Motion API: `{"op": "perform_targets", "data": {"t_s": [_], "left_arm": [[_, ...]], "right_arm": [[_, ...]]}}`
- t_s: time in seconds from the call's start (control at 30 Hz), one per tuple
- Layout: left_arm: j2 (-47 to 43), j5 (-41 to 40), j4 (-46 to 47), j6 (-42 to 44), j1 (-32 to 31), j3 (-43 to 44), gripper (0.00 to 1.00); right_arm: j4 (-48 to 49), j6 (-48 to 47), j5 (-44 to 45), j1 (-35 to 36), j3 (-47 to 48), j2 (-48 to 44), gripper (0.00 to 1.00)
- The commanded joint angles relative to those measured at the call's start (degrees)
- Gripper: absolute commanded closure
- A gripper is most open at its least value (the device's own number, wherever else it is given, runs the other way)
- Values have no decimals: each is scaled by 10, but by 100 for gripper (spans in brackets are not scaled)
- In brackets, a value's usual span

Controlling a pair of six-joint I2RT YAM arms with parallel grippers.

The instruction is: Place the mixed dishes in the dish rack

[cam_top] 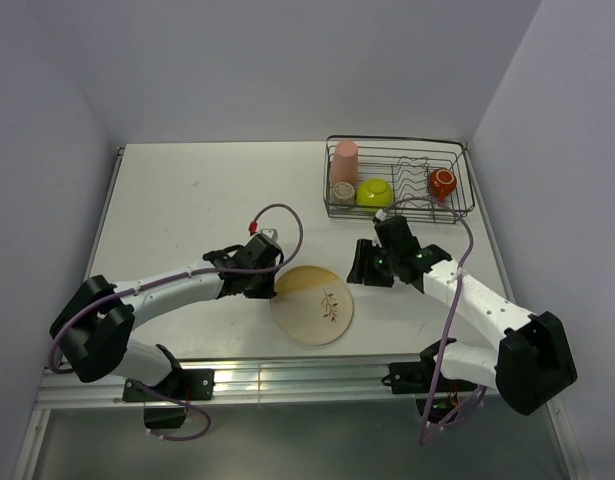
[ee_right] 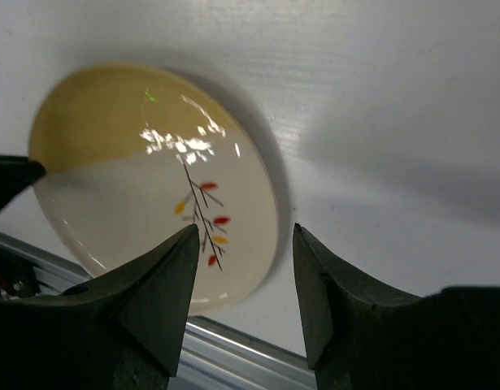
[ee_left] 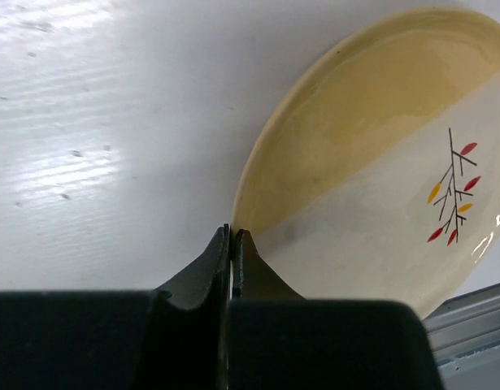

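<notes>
Dishes, 5 in all: 1 pale-yellow plate (cam_top: 312,304) with a twig motif, 1 pink tumbler (cam_top: 343,160), 1 lime-green bowl (cam_top: 374,192), 1 orange mug (cam_top: 442,183), 1 tiny beige cup (cam_top: 343,192). 4 of them inside the 1 dish rack (cam_top: 415,170) at the far right of the table (cam_top: 187,200): tumbler standing at the left end, cup just in front of it, bowl beside the cup, mug apart toward the right end. Plate alone outside the rack, held just above the table near its front edge, between the 2 arms. Left gripper (ee_left: 232,237) pressed closed, its 2 fingers together with only a slit between them, tips holding the plate's left rim. Right gripper (ee_right: 244,236) spread wide, its 2 fingers well apart over the plate's right rim, holding nothing. 1 twig print with red and yellow leaves on the plate's paler half.
</notes>
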Motion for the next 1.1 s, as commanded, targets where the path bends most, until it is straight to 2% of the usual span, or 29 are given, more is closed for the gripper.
{"op": "perform_targets", "data": {"t_s": [0.0, 0.13, 0.33, 0.47, 0.7, 0.83, 1.0, 1.07], "left_arm": [[-32, -12, -3, 21, 31, 12, 100], [-31, -2, 1, 27, 42, 16, 100], [-13, 20, 17, 25, 43, 9, 100], [-26, 21, 18, 19, 43, 3, 100], [-43, 20, -10, 14, 44, 23, 100], [-44, 19, -17, 16, 48, 35, 100], [-40, 18, -25, 25, 60, 51, 100], [-45, 20, -30, 30, 71, 52, 100]], "right_arm": [[3, 41, 22, 21, -18, -29, 43], [38, 59, 10, 48, -57, -22, 43], [68, 88, 33, 100, -67, 10, 44], [90, 121, 33, 122, -81, -38, 44], [137, 254, 38, 156, -158, -171, 37], [116, 274, 33, 190, -149, -180, 33], [196, 317, -46, 202, -193, -178, 27], [227, 342, -44, 218, -209, -188, 26]]}}
